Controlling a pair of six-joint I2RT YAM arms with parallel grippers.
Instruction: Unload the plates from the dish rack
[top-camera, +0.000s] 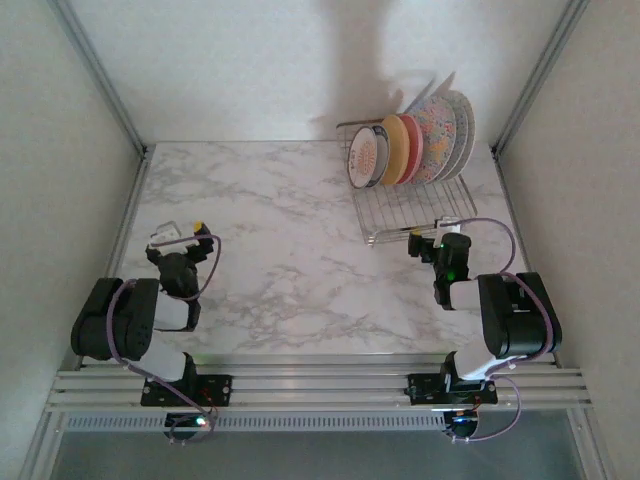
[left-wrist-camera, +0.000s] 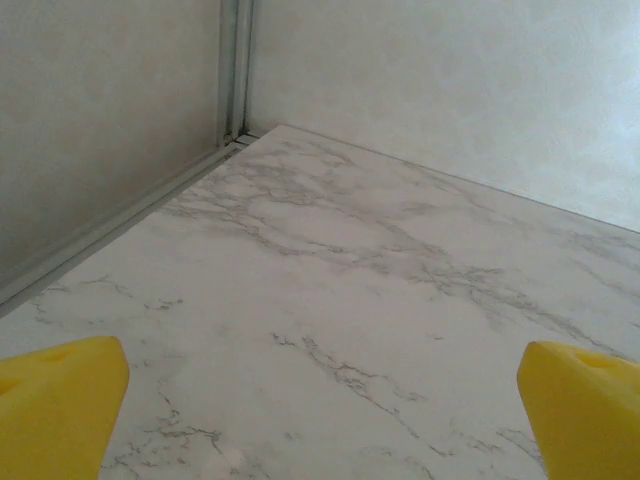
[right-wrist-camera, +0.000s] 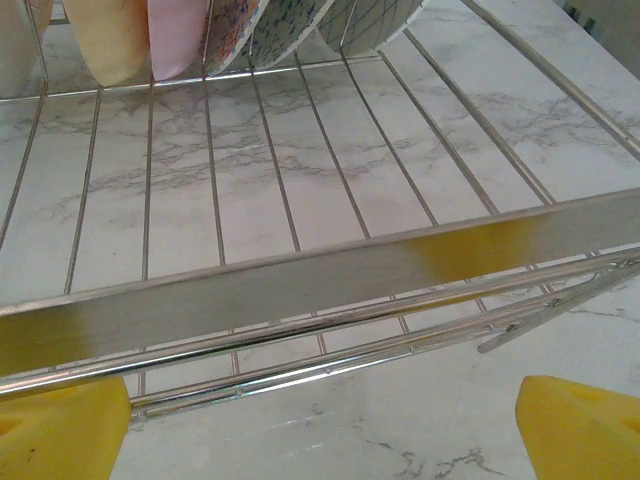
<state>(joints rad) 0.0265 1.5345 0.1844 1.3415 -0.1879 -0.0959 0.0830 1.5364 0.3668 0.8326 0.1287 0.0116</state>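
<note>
Fingers (right-wrist-camera: 575, 425), yellow-padded, of the right gripper (right-wrist-camera: 320, 440): spread wide and empty, held low just outside the near rim of the rectangular silver wire dish rack (right-wrist-camera: 300, 280), whose polished bar mirrored their yellow. Left gripper (left-wrist-camera: 320, 420): fingers likewise parted, holding nothing, above the white grey-veined marble-pattern bench (left-wrist-camera: 330, 250), well apart from the rack. Round plates (top-camera: 415, 145): about six, upright on edge in the wire slots at the rack's far end, none yet removed. Among them were a white plate with orange motif and dark rim (top-camera: 367, 157), a plain yellow plate (right-wrist-camera: 105, 40), a pink-red plate (right-wrist-camera: 175, 40), a multicolour floral plate (right-wrist-camera: 250, 25) and a white grid-lined plate (right-wrist-camera: 385, 15). Step judged: approach, unloading not begun. Next move probably called for the right gripper to rise over the rim, cross the open grid base, pinch one thin plate edge and lift it straight up out of its slot. Plate surfaces looked glazed and smooth, so likely slippery; the wires looked thin, hard and close-set.
</note>
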